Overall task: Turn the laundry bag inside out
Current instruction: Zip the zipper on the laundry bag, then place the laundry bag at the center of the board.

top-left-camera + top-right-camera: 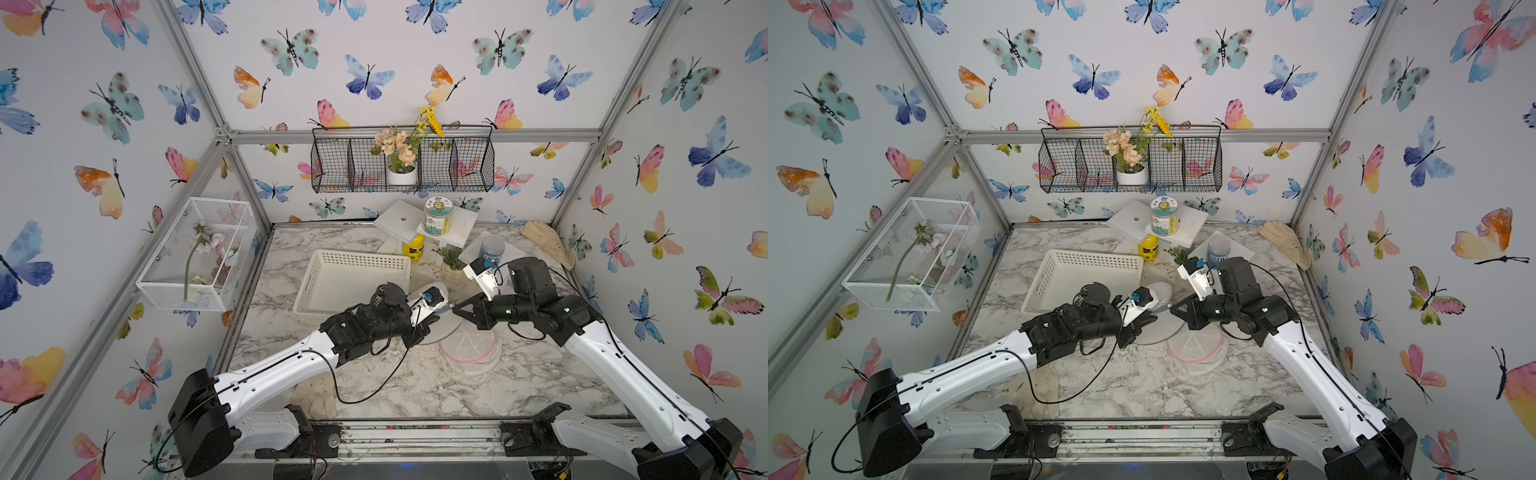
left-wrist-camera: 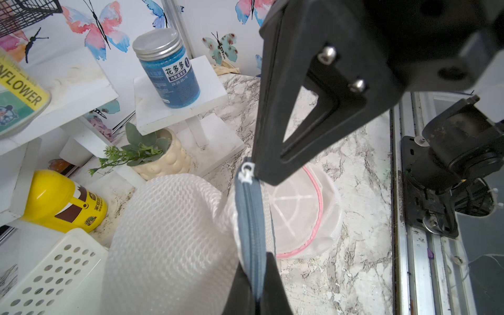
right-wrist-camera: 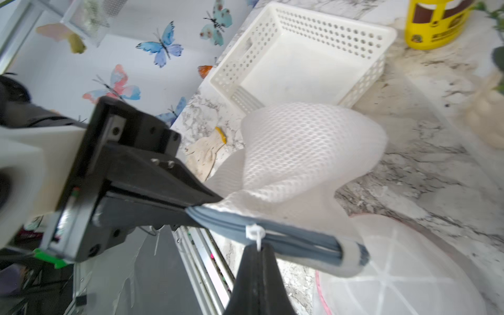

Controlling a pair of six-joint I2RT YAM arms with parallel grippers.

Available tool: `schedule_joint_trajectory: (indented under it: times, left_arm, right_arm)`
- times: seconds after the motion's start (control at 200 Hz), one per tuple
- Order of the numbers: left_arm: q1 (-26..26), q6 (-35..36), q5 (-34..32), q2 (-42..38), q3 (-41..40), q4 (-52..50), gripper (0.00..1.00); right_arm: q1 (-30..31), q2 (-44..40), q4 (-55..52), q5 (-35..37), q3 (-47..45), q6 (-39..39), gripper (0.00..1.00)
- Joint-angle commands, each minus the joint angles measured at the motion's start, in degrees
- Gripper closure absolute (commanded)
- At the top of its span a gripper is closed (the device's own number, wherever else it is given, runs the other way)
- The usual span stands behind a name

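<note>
Left wrist view gives me the left gripper (image 2: pixel 256 272) with its fingers pressed onto the grey zipper (image 2: pixel 249 212) of the bag (image 2: pixel 169 231). On the right wrist view, the right gripper (image 3: pixel 257 252) pinches the white pull (image 3: pixel 255 231) on that zipper. I see the bag held off the bench (image 1: pixel 415 386) between both grippers, near its middle, just beside the basket's (image 1: pixel 361 261) near right corner. A pink-rimmed mesh disc (image 1: pixel 469 351) lies flat nearby, toward the front edge.
</note>
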Motion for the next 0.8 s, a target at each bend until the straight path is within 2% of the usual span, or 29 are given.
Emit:
schedule_joint_trajectory:
  times: [0.0, 0.225, 0.37, 0.461, 0.506, 0.556, 0.621, 0.716, 0.796]
  left_arm:
    - [-0.2, -2.4, -1.6, -4.9, -1.7, 3.1, 1.0]
    - [0.4, -7.6, -6.4, -12.4, -8.2, 9.6, 1.0]
    - [0.7, -9.7, -5.1, -14.0, -9.7, 11.6, 1.0]
    - [1.0, -11.5, -3.3, -13.8, -9.7, 12.3, 1.0]
    - [1.3, -13.2, -0.8, -13.3, -9.3, 12.5, 1.0]
    - [1.8, -16.2, 3.0, -12.5, -8.7, 12.7, 1.0]
    - [1.9, -20.8, 7.8, -11.5, -8.3, 13.0, 1.0]
    - [2.2, -28.4, 14.2, -11.4, -10.6, 16.1, 1.0]
    - [4.1, -36.8, 20.4, -12.1, -14.8, 20.9, 1.0]
  right_arm:
    - [-0.3, 3.1, -1.7, 10.3, 2.3, 2.6, 0.98]
    - [-0.3, 3.8, -1.2, 9.7, 1.0, 3.0, 0.98]
    - [-0.3, 4.1, -0.9, 7.1, 1.0, 2.7, 0.98]
    - [-0.3, 4.0, -0.5, 4.2, 1.1, 2.8, 0.93]
    - [-0.3, 3.9, -0.2, 2.0, 1.3, 2.8, 0.83]
    - [-0.3, 3.4, -0.3, 0.5, 1.8, 2.8, 0.56]
    - [-0.3, 2.6, -1.4, 2.4, 2.5, 2.7, 0.33]
    - [-0.3, 0.4, -2.2, 8.9, 2.9, 2.6, 0.11]
    - [-0.3, -1.5, -2.1, 14.9, 2.0, 2.9, 0.05]
